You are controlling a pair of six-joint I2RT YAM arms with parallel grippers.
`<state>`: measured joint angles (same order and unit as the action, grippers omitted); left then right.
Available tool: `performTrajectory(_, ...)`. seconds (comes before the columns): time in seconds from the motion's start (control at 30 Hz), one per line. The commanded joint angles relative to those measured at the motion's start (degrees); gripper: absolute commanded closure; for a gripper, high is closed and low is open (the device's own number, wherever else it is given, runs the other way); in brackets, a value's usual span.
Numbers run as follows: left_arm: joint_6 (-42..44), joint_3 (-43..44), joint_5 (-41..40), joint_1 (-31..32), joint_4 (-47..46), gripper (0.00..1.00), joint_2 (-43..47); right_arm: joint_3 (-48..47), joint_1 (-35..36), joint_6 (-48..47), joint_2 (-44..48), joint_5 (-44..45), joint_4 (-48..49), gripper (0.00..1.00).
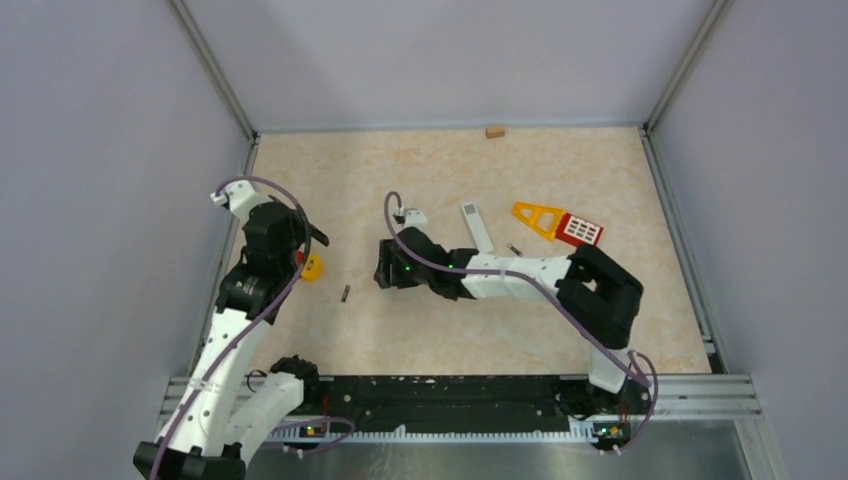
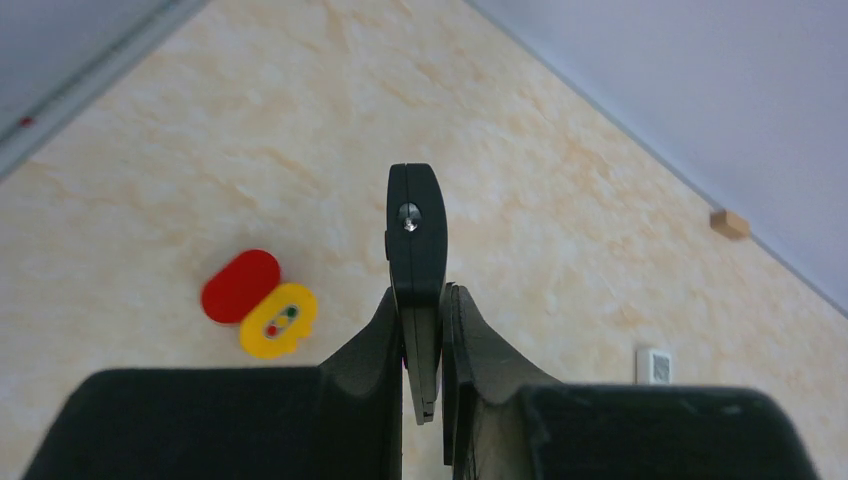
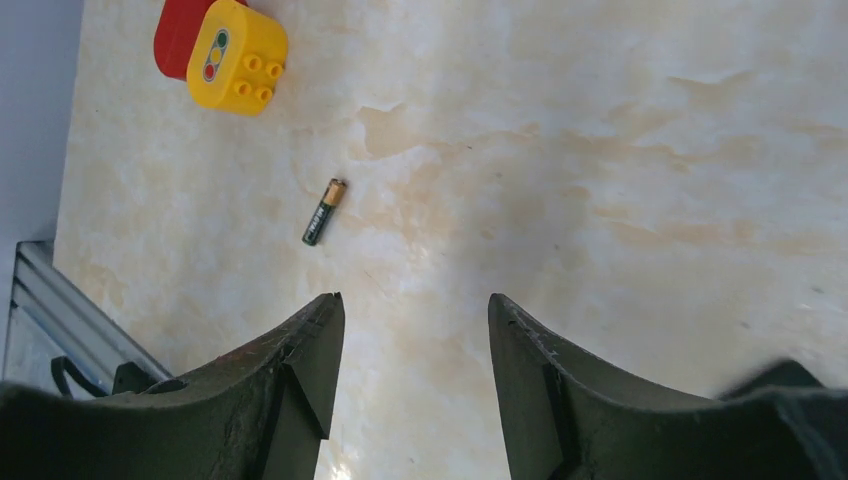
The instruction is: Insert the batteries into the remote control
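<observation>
**Top view.**
- Left gripper (image 1: 300,238): raised at the left wall. Its load cannot be made out from here.
- Right gripper (image 1: 386,272): held low over the table (image 1: 600,170).
- Battery (image 1: 345,293): lies flat between the two grippers, just beside the right one and apart from it.
- Second battery (image 1: 515,249): lies behind the right gripper, next to its forearm.
- White remote (image 1: 476,226): a slim matte bar, lying near the second battery.
- Cable mount: a small white piece, fixed to the right gripper.

**Left wrist view.**
- Left gripper (image 2: 426,300): clamped on a black remote (image 2: 416,235), a thin, stiff plastic slab seen edge-on, with a small shiny dot at its far end.
- Toy (image 2: 260,303): glossy red and yellow plastic, lying ahead of the fingers and to their left.
- Block (image 2: 730,223): a small wooden piece far ahead and to the right, at the wall.

**Right wrist view.**
- Right gripper (image 3: 415,305): fingers spread apart with nothing between them.
- The battery lies ahead and slightly left of the gap. It is a dark, smooth cylinder with a gold-coloured end, and it sits oblique to the fingers.

**Handling (judged).**
- The battery is light, rigid and slick, and likely to roll on the polished marble-patterned table.
- It is best gripped across mid-barrel, with both ends left free for seating.
</observation>
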<state>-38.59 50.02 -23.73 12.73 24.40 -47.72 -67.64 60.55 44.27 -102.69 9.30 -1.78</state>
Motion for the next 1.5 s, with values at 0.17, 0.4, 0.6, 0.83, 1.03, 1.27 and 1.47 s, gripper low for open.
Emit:
performTrajectory(0.17, 4.0, 7.5, -23.0, -0.3, 8.3, 1.00, 7.7, -29.0, 8.7, 0.2, -20.0, 16.9, -15.7, 0.43)
performTrajectory(0.4, 6.2, 10.0, -24.5, -0.7, 11.3, 1.00, 8.9, -42.0, 11.9, -2.7, -30.3, 20.1, -22.3, 0.43)
performTrajectory(0.6, 6.1, 9.7, -24.2, -1.2, 11.3, 1.00, 9.2, -50.2, 13.6, -5.9, -37.4, 22.7, -27.1, 0.45)
performTrajectory(0.83, 6.3, 9.1, -23.8, -1.5, 10.7, 1.00, 9.6, -51.1, 13.7, -6.9, -39.3, 25.1, -28.3, 0.53)
performTrajectory(1.03, 6.4, 8.5, -23.1, -1.6, 10.0, 1.00, 9.7, -50.2, 13.7, -7.5, -39.4, 27.3, -30.6, 0.71)
performTrajectory(1.27, 6.1, 8.0, -21.4, -1.7, 9.1, 1.00, 9.6, -45.8, 13.2, -9.0, -37.0, 27.6, -27.9, 0.78)
performTrajectory(1.47, 6.8, 7.8, -19.7, -1.7, 8.5, 1.00, 10.2, -43.8, 11.6, -6.5, -36.8, 24.3, -28.6, 0.93)
